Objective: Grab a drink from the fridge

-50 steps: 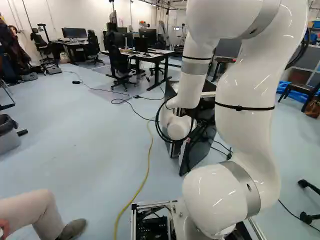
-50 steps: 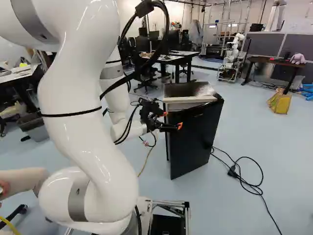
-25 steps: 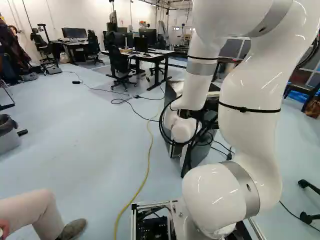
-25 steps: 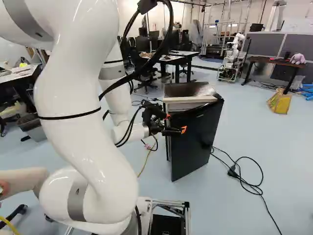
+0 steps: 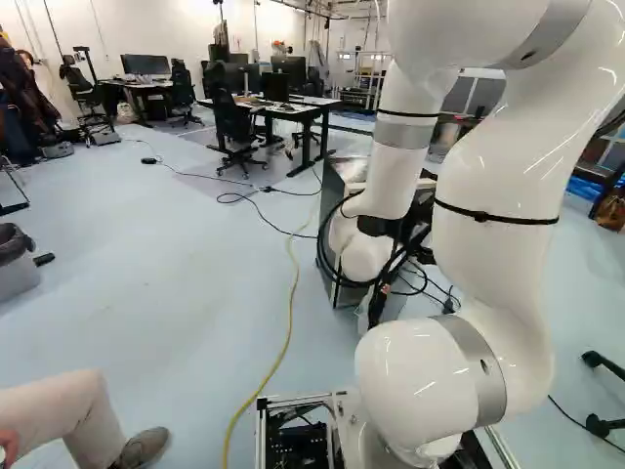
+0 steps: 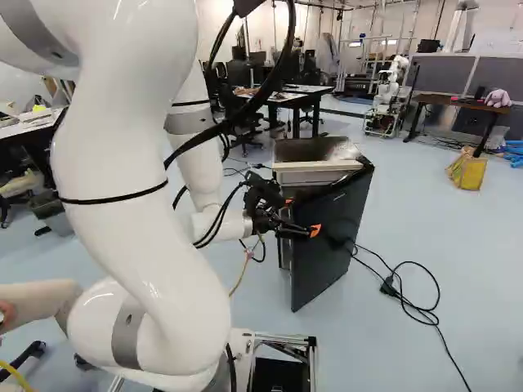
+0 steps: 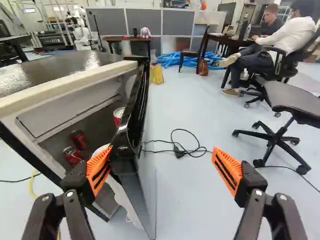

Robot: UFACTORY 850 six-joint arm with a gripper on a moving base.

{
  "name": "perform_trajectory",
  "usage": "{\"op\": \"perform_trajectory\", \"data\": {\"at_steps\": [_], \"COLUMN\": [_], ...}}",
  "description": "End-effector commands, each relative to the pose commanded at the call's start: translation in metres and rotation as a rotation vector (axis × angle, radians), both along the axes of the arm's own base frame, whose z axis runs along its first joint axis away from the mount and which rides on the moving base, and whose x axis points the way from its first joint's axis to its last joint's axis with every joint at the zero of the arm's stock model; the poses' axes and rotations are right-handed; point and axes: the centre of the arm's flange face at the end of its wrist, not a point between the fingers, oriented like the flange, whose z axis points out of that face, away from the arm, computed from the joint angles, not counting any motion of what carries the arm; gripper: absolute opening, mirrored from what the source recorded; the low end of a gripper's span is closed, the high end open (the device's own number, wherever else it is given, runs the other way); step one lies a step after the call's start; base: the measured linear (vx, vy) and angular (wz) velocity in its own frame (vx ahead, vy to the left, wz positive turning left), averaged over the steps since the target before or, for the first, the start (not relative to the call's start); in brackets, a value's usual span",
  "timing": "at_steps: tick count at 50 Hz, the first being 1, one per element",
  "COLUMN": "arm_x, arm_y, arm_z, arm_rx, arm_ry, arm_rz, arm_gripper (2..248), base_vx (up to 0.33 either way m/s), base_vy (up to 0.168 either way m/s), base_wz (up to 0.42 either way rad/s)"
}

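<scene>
Red cans point(image 7: 72, 156) sit inside the fridge point(image 7: 60, 88), its door point(image 6: 327, 269) already ajar. My hand point(image 7: 162, 170) is spread, gripping nothing, one finger behind the door; opening it wider, reaching in and grabbing one seem left.

Three red cans point(image 7: 72, 155) in one fridge point(image 6: 310, 149) — four o'clock in the right base view. Same view: one yellow bag point(image 6: 467, 171) at three o'clock, one stuffed toy point(image 6: 497, 99) and another robot point(image 6: 384, 98) at two, one bin point(image 6: 59, 216) at nine.
</scene>
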Motion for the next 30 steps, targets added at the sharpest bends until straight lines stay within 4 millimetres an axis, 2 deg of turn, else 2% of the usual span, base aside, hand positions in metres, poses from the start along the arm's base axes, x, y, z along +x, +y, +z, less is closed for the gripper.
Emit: {"op": "perform_trajectory", "data": {"at_steps": [30], "arm_x": [-0.043], "arm_y": [-0.025], "arm_z": [-0.001], "arm_rx": [0.024], "arm_ry": [0.033], "arm_rz": [-0.182], "arm_gripper": [247], "base_vx": [0.0], "base_vy": [0.0], "base_wz": [0.0]}}
